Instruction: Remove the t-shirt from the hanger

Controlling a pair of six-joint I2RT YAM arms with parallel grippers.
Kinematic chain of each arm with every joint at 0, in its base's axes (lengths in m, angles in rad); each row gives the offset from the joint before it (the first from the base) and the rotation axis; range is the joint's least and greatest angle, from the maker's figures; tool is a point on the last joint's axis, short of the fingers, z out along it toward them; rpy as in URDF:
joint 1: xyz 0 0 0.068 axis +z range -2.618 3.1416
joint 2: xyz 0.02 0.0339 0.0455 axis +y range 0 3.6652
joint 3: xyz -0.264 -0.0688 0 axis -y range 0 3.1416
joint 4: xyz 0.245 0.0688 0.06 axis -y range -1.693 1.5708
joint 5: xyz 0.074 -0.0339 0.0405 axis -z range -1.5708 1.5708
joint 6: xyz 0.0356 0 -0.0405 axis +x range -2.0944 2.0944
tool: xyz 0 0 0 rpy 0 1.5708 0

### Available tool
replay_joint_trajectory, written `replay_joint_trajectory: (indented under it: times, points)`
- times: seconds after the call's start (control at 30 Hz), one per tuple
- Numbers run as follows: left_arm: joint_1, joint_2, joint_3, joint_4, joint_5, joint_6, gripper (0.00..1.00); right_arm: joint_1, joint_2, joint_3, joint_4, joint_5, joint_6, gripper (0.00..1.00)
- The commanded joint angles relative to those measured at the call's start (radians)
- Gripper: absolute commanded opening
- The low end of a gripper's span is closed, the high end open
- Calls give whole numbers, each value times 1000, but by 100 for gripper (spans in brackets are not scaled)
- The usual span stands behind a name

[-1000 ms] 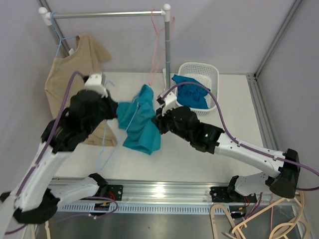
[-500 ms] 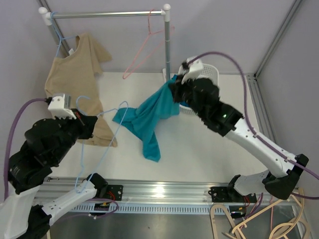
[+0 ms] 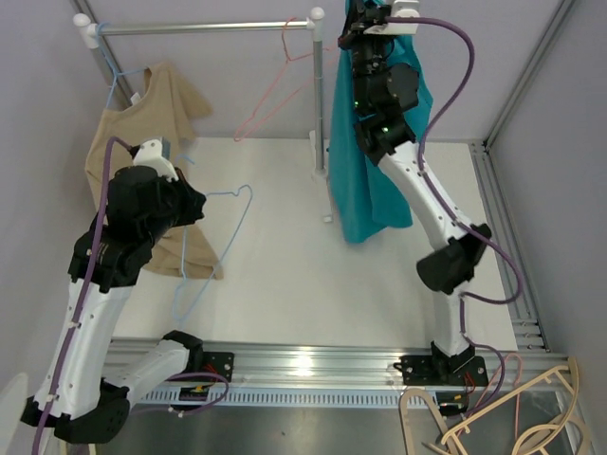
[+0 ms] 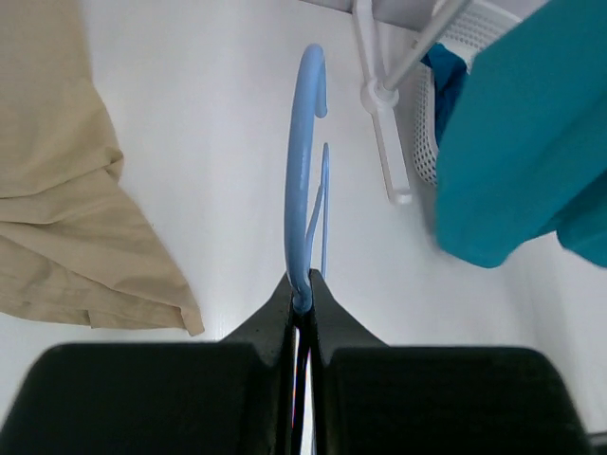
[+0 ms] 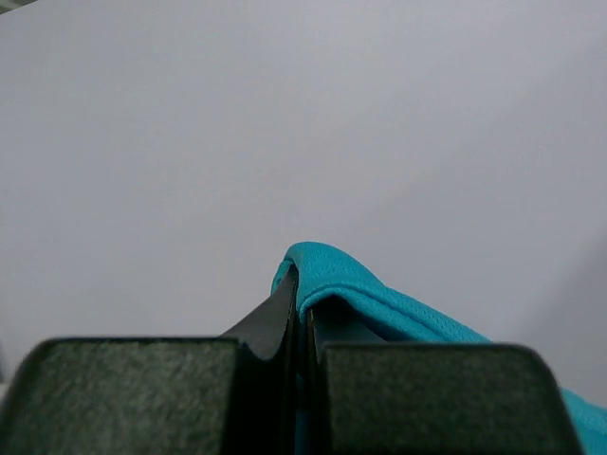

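The teal t-shirt point(image 3: 358, 161) hangs straight down from my right gripper point(image 3: 365, 17), which is raised high at the back by the rack post and shut on its top edge. In the right wrist view the fabric point(image 5: 379, 299) is folded over the closed right gripper point(image 5: 302, 296). The bare light-blue hanger point(image 3: 223, 232) is off the shirt, held by my left gripper point(image 3: 193, 206) over the table's left side. In the left wrist view the left gripper point(image 4: 302, 294) is shut on the hanger's wire point(image 4: 301, 190), and the shirt point(image 4: 531, 161) hangs apart at the right.
A beige shirt point(image 3: 142, 123) hangs on another blue hanger from the rack rail point(image 3: 204, 27) at the back left. A pink hanger point(image 3: 275, 90) dangles near the rack post point(image 3: 320, 95). A white basket point(image 4: 429, 118) with blue cloth stands behind the teal shirt.
My right gripper has risen from the table to the top of the view, lifting the teal shirt clear of the hanger. My left arm has held the bare hanger nearly still.
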Motion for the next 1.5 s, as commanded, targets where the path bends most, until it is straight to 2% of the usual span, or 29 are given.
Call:
replay_joint_trajectory:
  times: [0.0, 0.1, 0.2, 0.27, 0.4, 0.47, 0.57, 0.6, 0.67, 0.7, 0.77, 0.8, 0.83, 0.9, 1.03, 1.27, 1.3, 1.33, 1.37, 1.47]
  points:
    - [85, 35, 68, 41, 66, 7, 1, -44, 140, 270, 190, -48, -47, 0]
    - [142, 69, 76, 98, 115, -45, 1, -108, 186, 266, 294, -59, 73, 0]
    - [153, 83, 52, 182, 80, -86, 1, -169, 235, 355, 262, -15, 129, 0]
    - [153, 113, 64, 210, 40, -91, 1, -197, 217, 338, 249, -15, 168, 0]
    - [160, 219, 156, 215, -59, -54, 1, -229, 110, 113, 223, 40, 177, 0]
    - [174, 272, 203, 215, -104, -45, 1, -229, 61, -72, 187, 83, 153, 0]
    - [188, 311, 257, 241, -129, -27, 1, -236, -22, -260, -28, 149, 215, 1]
    - [189, 316, 265, 248, -164, -19, 1, -240, -41, -281, -231, 154, 320, 1]
    - [194, 317, 272, 279, -196, 9, 1, -268, -45, -303, -456, 108, 449, 0]
    - [197, 314, 260, 296, -207, 27, 1, -274, -39, -309, -656, 73, 543, 0]
    - [218, 313, 248, 337, -144, 62, 1, -272, -12, -311, -812, -48, 577, 0]
    - [225, 310, 231, 394, -54, 85, 1, -269, 7, -303, -942, -90, 588, 2]
    - [228, 311, 217, 424, -17, 122, 1, -268, 48, -298, -998, -137, 588, 4]
    - [232, 317, 203, 513, 44, 165, 1, -275, 60, -333, -1060, -142, 611, 6]
    - [232, 386, 231, 613, 166, 250, 1, -324, -15, -459, -957, -199, 622, 8]
    - [225, 565, 450, 583, 239, 279, 1, -361, 50, -254, -1137, -257, 524, 17]
    - [220, 584, 505, 572, 241, 285, 1, -364, 54, -252, -1137, -274, 516, 24]
    - [209, 599, 519, 575, 249, 291, 1, -374, 59, -240, -1143, -300, 516, 70]
    - [203, 622, 525, 583, 256, 300, 1, -377, 62, -226, -1153, -305, 519, 98]
    - [171, 652, 541, 629, 226, 348, 1, -380, 39, -211, -1173, -273, 517, 99]
